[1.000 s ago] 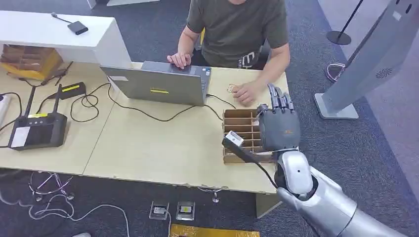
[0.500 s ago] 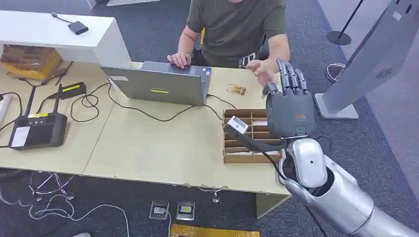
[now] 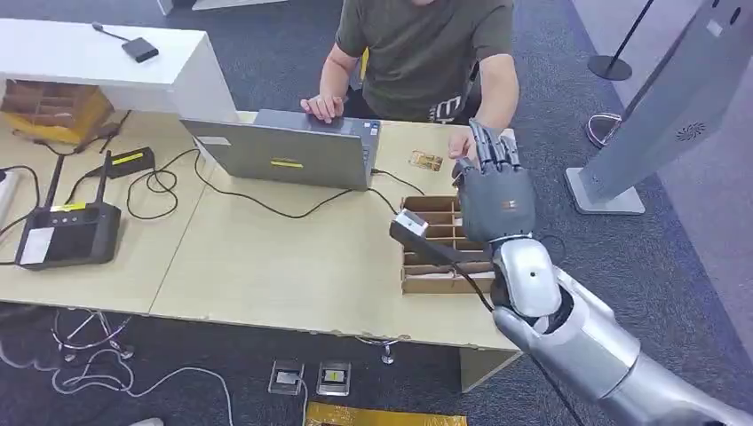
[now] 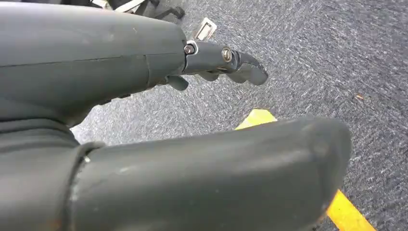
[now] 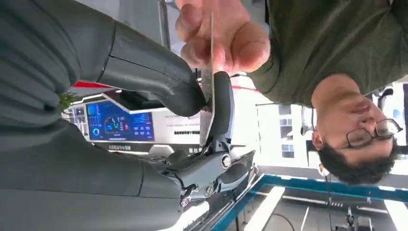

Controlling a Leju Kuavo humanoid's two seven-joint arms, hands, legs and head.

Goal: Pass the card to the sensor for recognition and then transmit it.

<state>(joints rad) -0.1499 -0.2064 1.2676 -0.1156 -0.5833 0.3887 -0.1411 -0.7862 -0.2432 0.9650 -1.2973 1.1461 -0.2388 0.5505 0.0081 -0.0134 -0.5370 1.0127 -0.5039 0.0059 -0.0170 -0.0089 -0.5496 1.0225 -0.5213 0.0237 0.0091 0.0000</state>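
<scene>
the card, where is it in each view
Head view: hidden behind the raised right hand, near the person's hand.
Left wrist view: not in it; carpet floor and the left hand.
Right wrist view: card edge-on at centre, pinched by the right hand.
Shared landmark: the person's hand, on the card's far end.

A thin pale card (image 5: pixel 208 91) stands edge-on, pinched between the right hand's (image 5: pixel 144 101) thumb and a finger, while a person's hand (image 5: pixel 219 33) grips its far end.
</scene>
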